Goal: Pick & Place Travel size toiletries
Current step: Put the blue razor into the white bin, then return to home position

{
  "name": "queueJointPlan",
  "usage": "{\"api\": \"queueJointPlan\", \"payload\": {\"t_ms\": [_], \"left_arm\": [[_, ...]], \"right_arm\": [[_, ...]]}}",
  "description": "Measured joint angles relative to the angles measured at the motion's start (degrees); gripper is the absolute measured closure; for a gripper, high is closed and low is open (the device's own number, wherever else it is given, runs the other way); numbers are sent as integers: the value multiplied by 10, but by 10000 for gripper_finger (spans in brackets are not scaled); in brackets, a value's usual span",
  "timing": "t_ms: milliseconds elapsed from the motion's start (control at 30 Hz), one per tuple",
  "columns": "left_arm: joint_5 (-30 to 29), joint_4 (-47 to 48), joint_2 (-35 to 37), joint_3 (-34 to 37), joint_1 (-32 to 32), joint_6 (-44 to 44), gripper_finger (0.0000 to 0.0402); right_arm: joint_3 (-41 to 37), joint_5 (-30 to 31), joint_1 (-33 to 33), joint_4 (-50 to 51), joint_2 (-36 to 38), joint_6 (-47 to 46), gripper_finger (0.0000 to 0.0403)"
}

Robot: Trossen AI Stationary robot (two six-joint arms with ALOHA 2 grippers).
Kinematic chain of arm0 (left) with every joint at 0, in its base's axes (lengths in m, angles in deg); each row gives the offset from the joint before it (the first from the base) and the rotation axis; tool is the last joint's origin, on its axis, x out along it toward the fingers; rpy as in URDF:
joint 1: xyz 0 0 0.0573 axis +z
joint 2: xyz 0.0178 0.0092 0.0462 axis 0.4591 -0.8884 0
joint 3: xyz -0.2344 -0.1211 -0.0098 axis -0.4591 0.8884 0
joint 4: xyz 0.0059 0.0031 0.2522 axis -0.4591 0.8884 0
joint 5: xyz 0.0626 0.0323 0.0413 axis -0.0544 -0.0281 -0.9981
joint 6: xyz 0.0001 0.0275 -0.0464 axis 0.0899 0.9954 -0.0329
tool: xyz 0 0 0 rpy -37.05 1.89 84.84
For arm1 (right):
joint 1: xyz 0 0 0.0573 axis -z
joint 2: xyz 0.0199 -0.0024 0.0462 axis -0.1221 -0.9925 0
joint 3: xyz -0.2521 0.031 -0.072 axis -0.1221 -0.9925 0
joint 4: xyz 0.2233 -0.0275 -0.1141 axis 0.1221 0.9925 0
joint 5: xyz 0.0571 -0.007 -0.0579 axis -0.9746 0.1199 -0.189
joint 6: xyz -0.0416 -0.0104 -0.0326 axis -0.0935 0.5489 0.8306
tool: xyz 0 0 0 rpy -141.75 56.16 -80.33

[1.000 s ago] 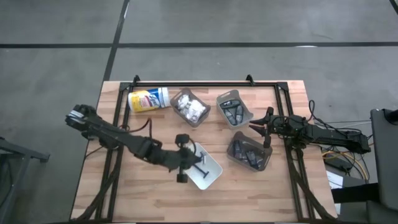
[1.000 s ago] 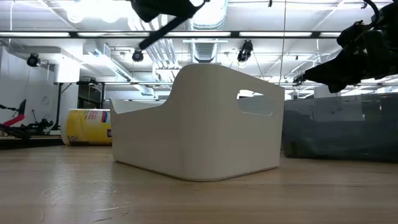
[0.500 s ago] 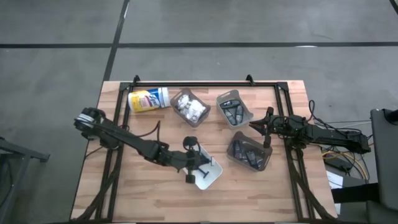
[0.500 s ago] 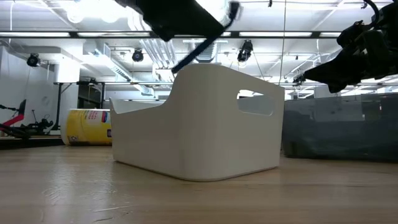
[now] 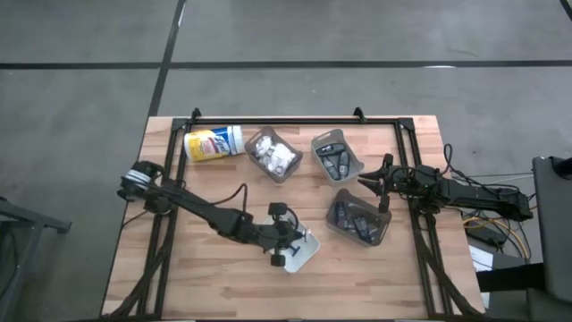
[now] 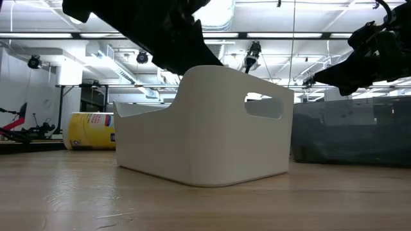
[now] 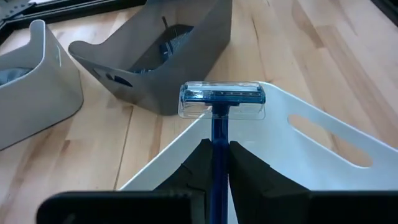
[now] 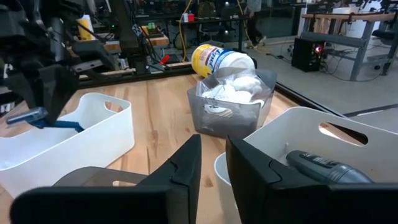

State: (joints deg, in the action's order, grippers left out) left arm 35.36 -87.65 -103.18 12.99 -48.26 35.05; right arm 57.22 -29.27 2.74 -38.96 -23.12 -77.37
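Observation:
My left gripper [image 7: 216, 144] is shut on a thin dark blue razor [image 7: 219, 115] whose head [image 7: 222, 99] wears a clear cap. It hovers over the white bin [image 5: 307, 253] near the table's middle. A smoky bin [image 5: 273, 154] holds small white items, a light bin [image 5: 335, 157] holds dark grey-blue pieces, and another smoky bin [image 5: 357, 220] holds dark blue sticks. My right gripper [image 5: 380, 183] waits open at the table's right side, between those last two bins. My left gripper pinches the razor's blue handle [image 7: 217, 129] between its two fingers, the handle running along them. The capped head sticks out past the fingertips. The fingers come slanting down from the table's left. The razor is lifted clear above the white bin's open top [image 7: 323, 134].
A large white canister with a yellow label [image 5: 213, 143] lies on its side at the far left. A black frame [image 5: 277, 120] runs along the far edge and down both sides. Bare wood lies along the near edge [image 5: 223, 295].
My left gripper has carried the razor toward the table's right and near edges and lowered it over the white bin, staying shut on the handle. The right arm has kept still.

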Motion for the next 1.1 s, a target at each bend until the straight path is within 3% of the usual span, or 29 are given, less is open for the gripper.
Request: {"api": "queueJointPlan", "payload": {"t_ms": [500,1000,1100], "left_arm": [[-71,0,-2,0,0,-2,289],[-71,3,-1,0,2,-37,287],[-19,25,9,2,8,-15,286]], "right_arm": [[0,0,0,0,0,1,284],[0,0,0,0,0,2,246],[0,0,0,0,0,0,240]]}}
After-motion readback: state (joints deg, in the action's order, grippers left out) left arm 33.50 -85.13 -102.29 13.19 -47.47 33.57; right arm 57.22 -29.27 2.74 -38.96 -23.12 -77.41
